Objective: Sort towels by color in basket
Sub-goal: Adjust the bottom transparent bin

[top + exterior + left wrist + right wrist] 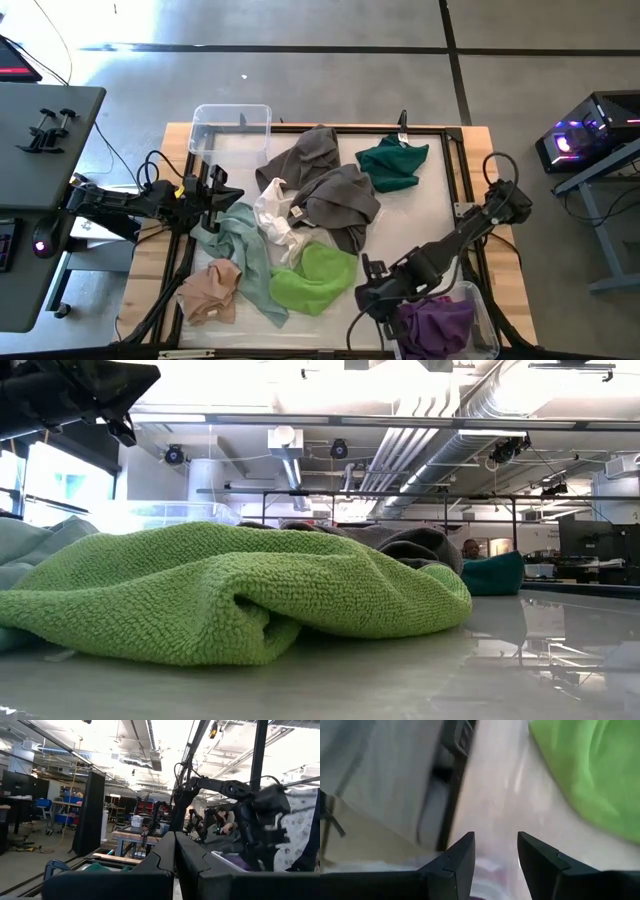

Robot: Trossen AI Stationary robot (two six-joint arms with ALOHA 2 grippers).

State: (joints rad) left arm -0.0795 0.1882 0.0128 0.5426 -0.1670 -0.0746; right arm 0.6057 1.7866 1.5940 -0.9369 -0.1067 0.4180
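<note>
The right gripper (368, 296) is hanging over the front of the worktop (440, 215), just beside the lime green towel (313, 279) and next to a clear bin (484, 312) at the front right corner. Its two dark fingers (457, 860) are standing apart with a gap between them, and nothing is sitting in that gap. The purple towel (437, 325) is lying bunched up inside that clear bin.

The left gripper (222, 190) is waiting at the left edge of the worktop, up off the cloths. Its fingers (160, 862) are pressed tight together and are holding nothing.

The other towels are lying in a loose pile in the middle of the worktop. Two grey towels are there: one grey towel (305, 155) is lying toward the back, and the other grey towel (340, 200) is lying just in front of it, and the two are touching. The white towel (272, 210) is lying crumpled just left of them. The pale mint towel (245, 250) is stretching from the left gripper down toward the front. The peach towel (210, 290) is lying at the front left, touching the mint one. The dark teal towel (393, 163) is lying by itself toward the back right. Another clear bin (232, 125) is standing at the back left corner.

In the low view, the lime green towel (230, 595) is filling most of the picture, lying folded on the shiny worktop.
</note>
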